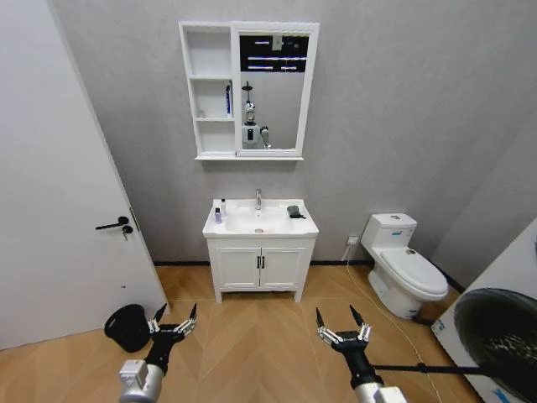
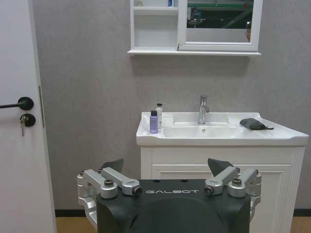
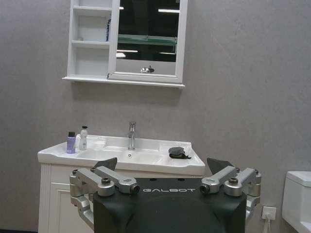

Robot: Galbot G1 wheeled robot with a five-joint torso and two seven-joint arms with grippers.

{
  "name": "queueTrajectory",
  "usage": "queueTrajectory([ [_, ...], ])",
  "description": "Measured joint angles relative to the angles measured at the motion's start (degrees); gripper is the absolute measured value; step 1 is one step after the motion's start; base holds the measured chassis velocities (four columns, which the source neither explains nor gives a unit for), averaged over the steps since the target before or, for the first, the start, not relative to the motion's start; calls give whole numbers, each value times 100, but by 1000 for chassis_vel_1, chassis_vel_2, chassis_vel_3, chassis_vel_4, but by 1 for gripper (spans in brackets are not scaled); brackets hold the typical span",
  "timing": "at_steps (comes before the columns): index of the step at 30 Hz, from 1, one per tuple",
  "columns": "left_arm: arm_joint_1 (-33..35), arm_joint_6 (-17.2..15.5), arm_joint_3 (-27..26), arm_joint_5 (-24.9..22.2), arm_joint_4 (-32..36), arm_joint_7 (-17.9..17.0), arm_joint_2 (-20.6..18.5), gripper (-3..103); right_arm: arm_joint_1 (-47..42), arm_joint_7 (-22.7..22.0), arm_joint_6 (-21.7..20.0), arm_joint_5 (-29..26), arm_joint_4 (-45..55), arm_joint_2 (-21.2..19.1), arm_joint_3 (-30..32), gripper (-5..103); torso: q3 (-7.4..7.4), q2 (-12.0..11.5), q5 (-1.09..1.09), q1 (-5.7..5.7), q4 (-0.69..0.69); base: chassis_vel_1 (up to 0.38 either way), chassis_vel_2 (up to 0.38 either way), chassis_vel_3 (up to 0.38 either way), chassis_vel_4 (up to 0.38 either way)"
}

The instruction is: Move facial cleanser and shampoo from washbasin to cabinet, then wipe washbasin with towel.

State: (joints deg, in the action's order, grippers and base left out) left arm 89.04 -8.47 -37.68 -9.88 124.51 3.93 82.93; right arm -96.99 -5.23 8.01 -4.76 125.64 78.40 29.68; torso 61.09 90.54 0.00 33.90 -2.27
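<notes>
The robot stands well back from the washbasin (image 1: 260,225), both arms low in front of it: the left hand (image 1: 174,320) and right hand (image 1: 342,324) hang over the wood floor, each with fingers spread and holding nothing. On the washbasin's left rim stand two small bottles close together, a purple bottle (image 2: 153,122) and a pale bottle (image 2: 159,115) just behind it; which is the cleanser and which the shampoo I cannot tell. Both look light and rigid, likely smooth plastic that could slip, and being narrow and upright they should tip easily if nudged, so a pinch across the body below the cap seems safest, taking the nearer one first. The towel (image 2: 252,124) lies crumpled on the right rim beside the faucet (image 2: 202,108); it is soft and limp, best gathered by pressing down and closing on a fold. The cabinet (image 1: 210,88) hangs above, its shelves open on the left.
</notes>
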Motion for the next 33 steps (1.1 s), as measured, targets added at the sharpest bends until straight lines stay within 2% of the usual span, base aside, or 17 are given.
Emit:
queueTrajectory([
  [13,87,-6,-27,66,121,0,25,99,-46,-54,102,17,43,23,-5,100,0,0,0,0,0,0,0,0,0],
  [24,124,-8,-124,31,183,1,9,99,-142,-65,41,60,111,63,1,100,0,0,0,0,0,0,0,0,0],
  [25,137,-8,-128,28,194,2,7,102,-154,-62,38,61,120,72,-3,100,0,0,0,0,0,0,0,0,0],
  [27,163,-8,-129,29,210,8,-15,99,-173,-40,26,55,124,84,-17,100,0,0,0,0,0,0,0,0,0],
  [33,142,1,-196,0,199,45,-21,99,-190,11,-109,-28,127,50,-61,100,0,0,0,0,0,0,0,0,0],
])
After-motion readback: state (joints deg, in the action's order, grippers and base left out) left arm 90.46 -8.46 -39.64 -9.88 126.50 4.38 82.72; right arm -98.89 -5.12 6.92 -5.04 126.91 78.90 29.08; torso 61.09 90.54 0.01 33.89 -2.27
